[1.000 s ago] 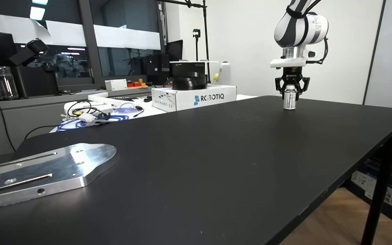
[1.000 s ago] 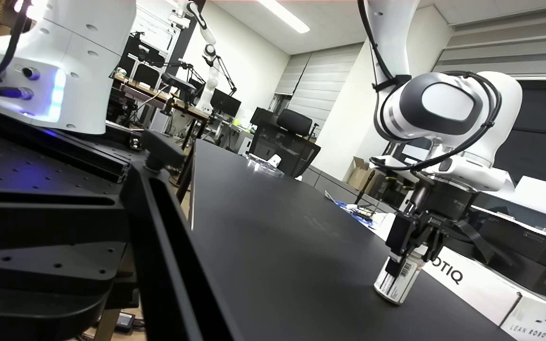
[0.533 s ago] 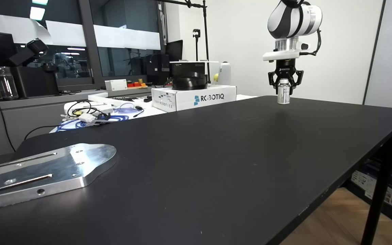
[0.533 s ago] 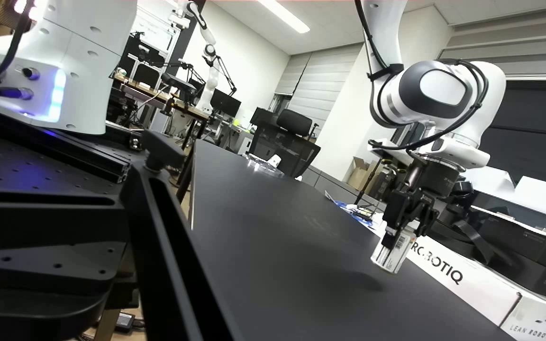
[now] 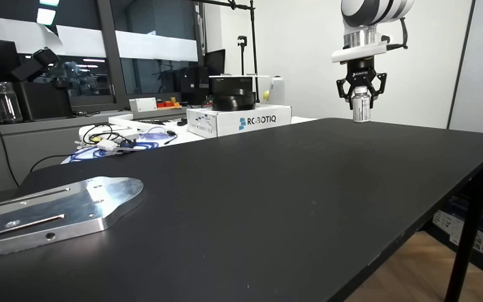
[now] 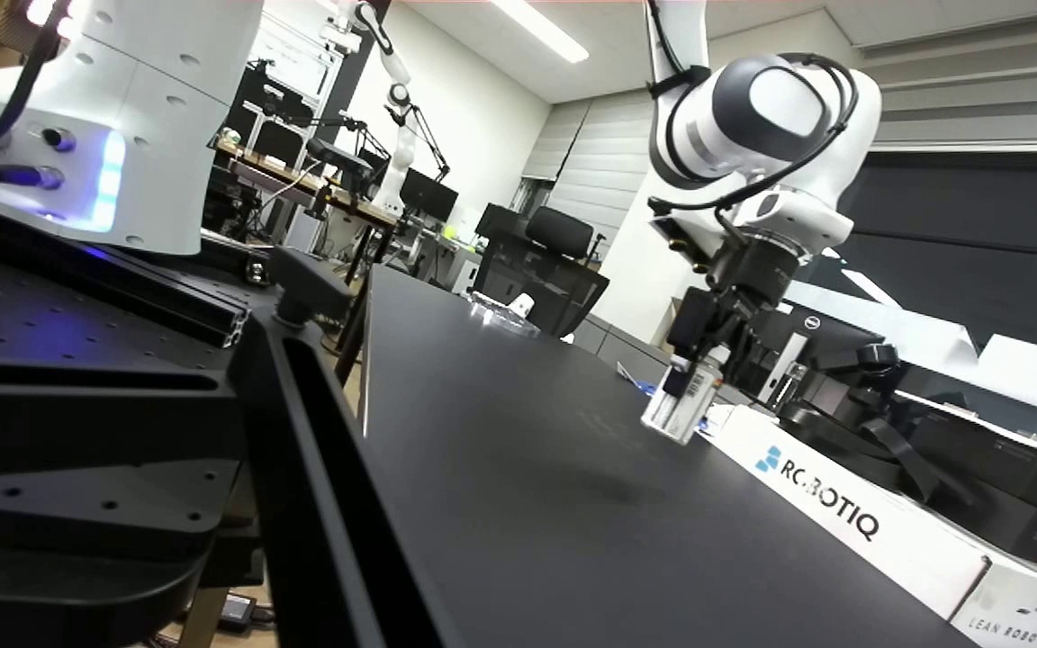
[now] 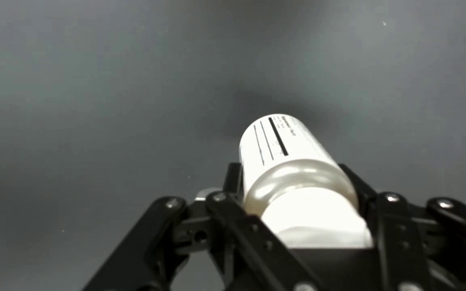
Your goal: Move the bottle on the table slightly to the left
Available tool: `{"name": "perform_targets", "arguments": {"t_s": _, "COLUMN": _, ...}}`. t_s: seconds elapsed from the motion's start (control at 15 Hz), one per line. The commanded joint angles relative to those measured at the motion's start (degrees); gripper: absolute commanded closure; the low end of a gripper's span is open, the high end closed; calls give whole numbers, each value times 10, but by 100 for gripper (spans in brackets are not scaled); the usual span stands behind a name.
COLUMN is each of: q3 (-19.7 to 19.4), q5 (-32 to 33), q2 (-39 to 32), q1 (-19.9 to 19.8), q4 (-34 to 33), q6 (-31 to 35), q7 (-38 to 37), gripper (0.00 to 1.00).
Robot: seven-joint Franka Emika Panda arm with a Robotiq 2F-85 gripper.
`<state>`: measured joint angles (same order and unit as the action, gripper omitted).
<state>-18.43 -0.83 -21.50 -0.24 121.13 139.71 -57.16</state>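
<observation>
The bottle is a small white-silver cylinder with a white cap, in both exterior views [image 5: 361, 111] [image 6: 680, 409] and in the wrist view [image 7: 287, 141]. My gripper [image 5: 361, 102] is shut around the bottle's upper body, with one black finger on each side. It also shows in an exterior view [image 6: 697, 360] and the wrist view [image 7: 295, 182]. The bottle hangs above the black table [image 5: 245, 201] [image 6: 500, 414], its dark shadow apart from its base. It is near upright in an exterior view. The table top fills the wrist view's background [image 7: 95, 101].
A shiny metal plate [image 5: 115, 193] lies at a table end. A white Robotiq box [image 5: 250, 121] [image 6: 843, 504] stands along a long side of the table, with black equipment on it. Cables [image 5: 111, 144] lie beside that box. The robot base [image 6: 149, 135] stands beyond the opposite edge.
The bottle stood on the table a second ago and is now lifted off it, held in my gripper. Arm and bottle have risen and moved along the table, toward the end with the metal plate.
</observation>
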Motion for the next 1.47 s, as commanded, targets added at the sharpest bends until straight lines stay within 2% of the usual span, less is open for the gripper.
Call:
{"name": "perform_targets", "arguments": {"t_s": 0.0, "q3": 11, "q5": 37, "q2": 126, "q1": 7, "q4": 141, "q6": -15, "q7": -3, "gripper": 67}}
{"name": "perform_targets", "arguments": {"t_s": 0.2, "q3": 36, "q5": 35, "q2": 215, "q1": -9, "q4": 240, "q6": -25, "q7": 26, "gripper": 67}}
{"name": "perform_targets", "arguments": {"t_s": 0.27, "q3": 42, "q5": 30, "q2": 240, "q1": -17, "q4": 274, "q6": -6, "q7": 41, "gripper": 67}}
{"name": "perform_targets", "arguments": {"t_s": 0.4, "q3": 54, "q5": 24, "q2": 274, "q1": -32, "q4": 318, "q6": -2, "q7": 60, "gripper": 67}}
{"name": "perform_targets", "arguments": {"t_s": 0.6, "q3": 67, "q5": 30, "q2": 304, "q1": -61, "q4": 376, "q6": 39, "q7": 83, "gripper": 67}}
{"name": "perform_targets", "arguments": {"t_s": 0.8, "q3": 77, "q5": 37, "q2": 303, "q1": -89, "q4": 410, "q6": 90, "q7": 99, "gripper": 67}}
{"name": "perform_targets", "arguments": {"t_s": 0.87, "q3": 78, "q5": 31, "q2": 272, "q1": -94, "q4": 383, "q6": 97, "q7": 109, "gripper": 67}}
{"name": "perform_targets", "arguments": {"t_s": 1.4, "q3": 69, "q5": 60, "q2": 195, "q1": -119, "q4": 387, "q6": 195, "q7": 110, "gripper": 67}}
